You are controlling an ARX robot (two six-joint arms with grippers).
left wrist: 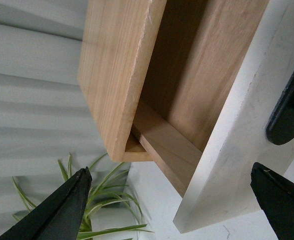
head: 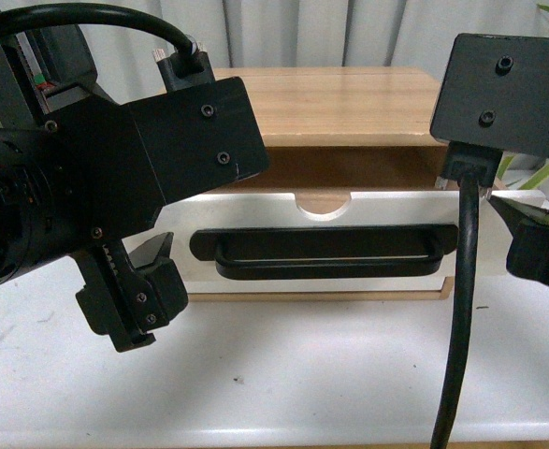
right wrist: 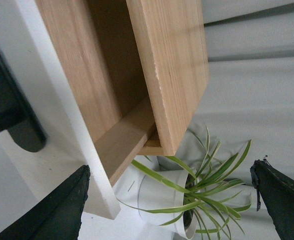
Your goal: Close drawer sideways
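White table point(head: 255, 374) carries wooden cabinet point(head: 349, 103) (drawer point(head: 386, 213) partly out); white plant pot point(right wrist: 159, 196) beside cabinet.

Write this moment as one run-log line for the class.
drawer: partly open, not yet closed | left gripper: open, at drawer's left end | right gripper: open, at right end

White-fronted drawer point(head: 255, 210) with black handle point(head: 323, 253), light wood cabinet point(head: 349, 103), green striped plant point(right wrist: 202, 175), white pot point(right wrist: 159, 197)

Your left gripper point(left wrist: 168, 172) hovers at the drawer's point(head: 386, 213) left end, jaws spread wide; your right gripper point(right wrist: 170, 167) hovers at its right end, likewise spread. Neither touches the drawer.
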